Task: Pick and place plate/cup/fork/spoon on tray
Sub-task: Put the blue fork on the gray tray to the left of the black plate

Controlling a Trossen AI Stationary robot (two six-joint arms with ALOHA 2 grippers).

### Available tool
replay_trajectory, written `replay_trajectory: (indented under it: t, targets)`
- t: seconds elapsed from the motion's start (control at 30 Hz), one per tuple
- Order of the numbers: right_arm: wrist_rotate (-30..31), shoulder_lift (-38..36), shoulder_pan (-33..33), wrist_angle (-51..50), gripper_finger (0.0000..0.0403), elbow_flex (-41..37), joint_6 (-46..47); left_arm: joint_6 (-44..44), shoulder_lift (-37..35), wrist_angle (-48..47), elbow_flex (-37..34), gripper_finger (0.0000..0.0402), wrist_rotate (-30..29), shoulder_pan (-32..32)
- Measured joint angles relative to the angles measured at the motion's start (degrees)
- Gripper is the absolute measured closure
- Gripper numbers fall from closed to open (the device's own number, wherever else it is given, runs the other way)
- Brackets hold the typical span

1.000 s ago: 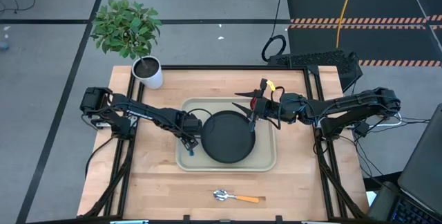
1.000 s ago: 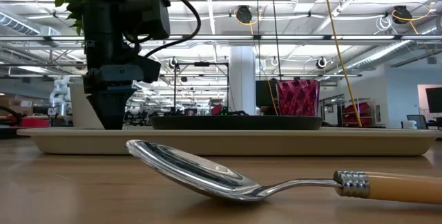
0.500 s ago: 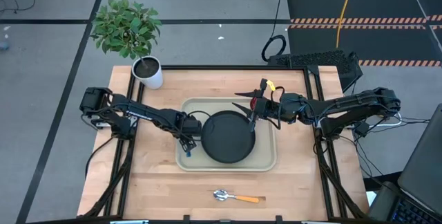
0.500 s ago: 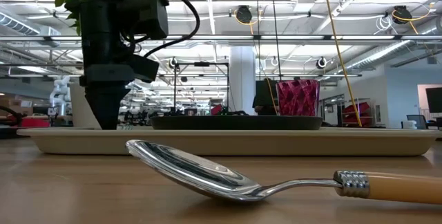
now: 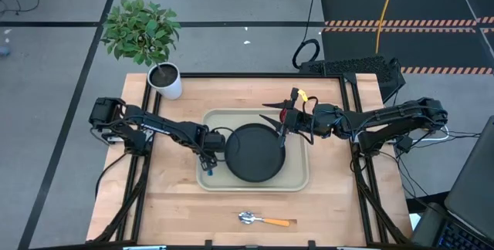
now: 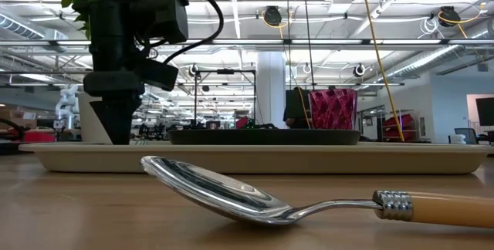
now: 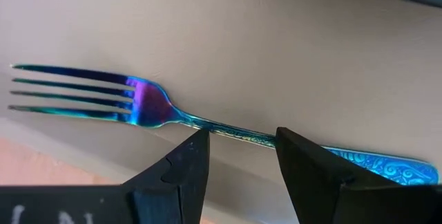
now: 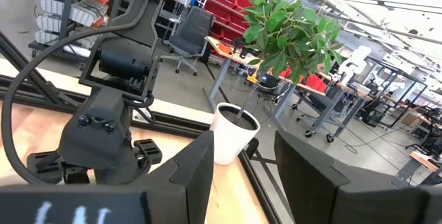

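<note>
The beige tray (image 5: 297, 179) lies mid-table with the black plate (image 5: 255, 153) on it. The red cup (image 5: 287, 115) (image 6: 333, 109) stands past the plate, at the tray's far right. The blue fork (image 7: 148, 103) lies flat on the tray's floor beside its left rim, and only a blue bit (image 5: 207, 171) shows from above. My left gripper (image 5: 208, 157) (image 7: 242, 141) points down over the fork's neck, open. My right gripper (image 5: 276, 126) (image 8: 242, 162) hovers level above the cup, open with nothing between its fingers. The spoon (image 5: 265, 220) (image 6: 255, 196) lies on the wood near the front edge. My left gripper's open fingers (image 7: 186, 162) stand over the fork's neck (image 7: 228, 131), coming from above. The neck runs under both fingertips, along the line between them. Whether a fingertip touches the fork I cannot tell. The fork lies flat on the tray.
A white pot with a green plant (image 5: 166, 80) stands at the table's far left corner. Bare wood lies on both sides of the tray and in front of it, around the spoon.
My left gripper has rolled about its downward-pointing axis while staying over the same spot of the tray; its fingers have kept their gap.
</note>
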Motion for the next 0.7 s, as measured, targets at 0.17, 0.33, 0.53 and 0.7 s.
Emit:
replay_trajectory:
  t: [0.17, 0.33, 0.53, 0.7]
  targets:
    - [0.0, 0.0, 0.0, -0.4, 0.0255, 0.0, 0.0, 3.0, 0.0, 0.3, 0.0, 0.0229, -0.1, 0.1]
    - [0.0, 0.0, 0.0, -0.4, 0.0255, 0.0, 0.0, 6.5, 0.0, 0.5, 0.0, 0.0229, -0.1, 0.6]
    - [0.0, 0.0, 0.0, -0.4, 0.0255, 0.0, 0.0, 10.6, 0.0, 0.5, 0.0, 0.0229, 0.2, 2.3]
    - [0.0, 0.0, 0.0, -0.4, 0.0255, 0.0, 0.0, 11.4, 0.0, 0.5, 0.0, 0.0229, 0.1, 2.9]
